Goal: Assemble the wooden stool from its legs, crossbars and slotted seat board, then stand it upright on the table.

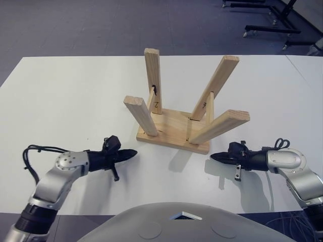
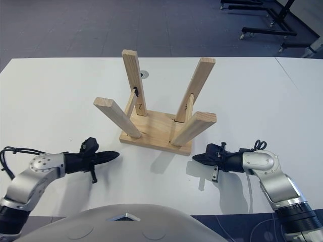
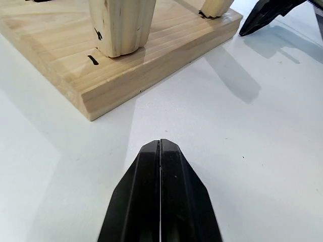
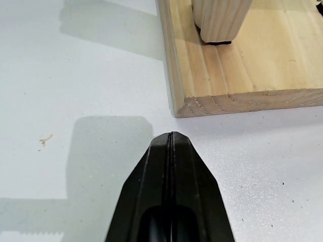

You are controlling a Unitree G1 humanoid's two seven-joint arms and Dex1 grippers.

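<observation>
1. White tabletop [image 1: 65, 91] is filling most of the head views; grey floor [image 1: 101, 25] is running behind it, with black wheeled frames [image 1: 272, 27] standing at the far right.
2. Stool [image 2: 156, 132] is sitting upside down near the middle of the tabletop. Its seat board [image 1: 171, 128] is lying flat on the surface.
3. Four legs [image 1: 153, 75] are rising out of the board and splaying outward, the two far ones standing steeper and the two near ones leaning low toward the robot's sides.
4. Left pincer [image 1: 133, 152] is hovering low over the tabletop, just beside the board's near-left corner and not touching it. Its fingers [image 3: 151, 166] are pressing together, clenched on nothing.
5. Right pincer [image 1: 213, 156] is hanging low near the board's near-right corner, also apart from the wood. Its tips are pointing at the board edge, clenched tight and gripping nothing, as the right wrist view is showing.
6. Both pincer tips are pointing inward toward each other, with the board's near edge lying just beyond the line between them.
</observation>
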